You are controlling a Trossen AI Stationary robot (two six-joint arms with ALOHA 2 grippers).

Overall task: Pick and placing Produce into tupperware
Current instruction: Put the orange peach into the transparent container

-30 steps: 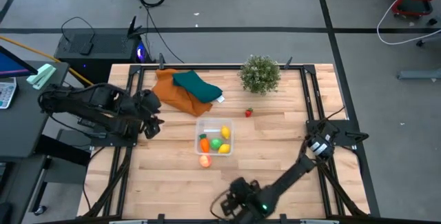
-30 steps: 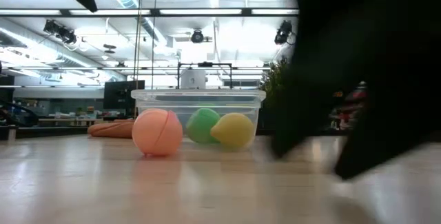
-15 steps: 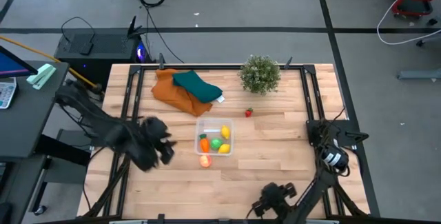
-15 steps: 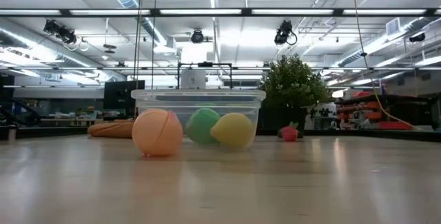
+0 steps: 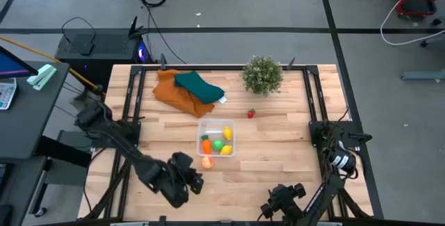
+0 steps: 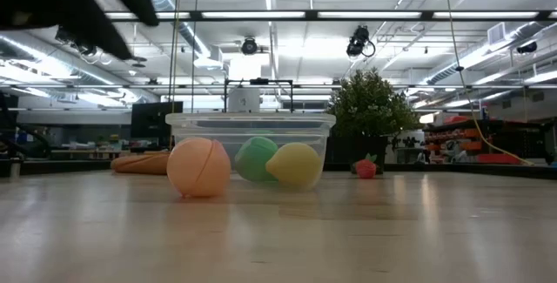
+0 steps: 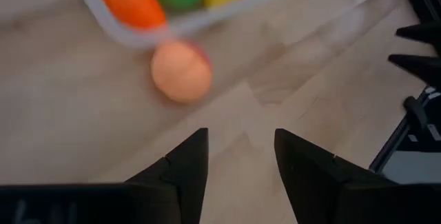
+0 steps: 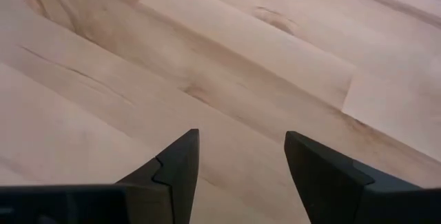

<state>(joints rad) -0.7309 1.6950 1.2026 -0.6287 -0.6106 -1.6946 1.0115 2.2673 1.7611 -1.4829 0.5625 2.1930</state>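
1. High view: we see the tupperware (image 5: pixel 215 137) at frame centre on the wooden table (image 5: pixel 278 149), holding an orange piece (image 5: pixel 206 144), a green piece (image 5: pixel 217 144) and two yellow pieces (image 5: pixel 227 133). A peach fruit (image 5: pixel 206 161) lies on the table just below the tub's lower-left corner. A small red strawberry (image 5: pixel 251 113) sits apart, right of and above the tub. Left gripper (image 5: pixel 195 182) is lower left of centre, near the peach fruit, not touching it. Right gripper (image 5: pixel 270 210) is at the bottom edge, right of centre. Orange and teal cloths (image 5: pixel 186 90) and a potted plant (image 5: pixel 263 74) sit along the upper table.

2. Low view: peach fruit (image 6: pixel 199 167) in front of the tub (image 6: pixel 250 124), left of centre; green and yellow pieces visible through the wall; strawberry (image 6: pixel 365 167) to the right.

3. Left wrist view: fingers (image 7: pixel 190 162) spread, nothing between them; peach fruit (image 7: pixel 180 71) ahead, beside the tub's rim (image 7: pixel 200 21).

4. Right wrist view: fingers (image 8: pixel 180 160) spread over bare wood, holding nothing.
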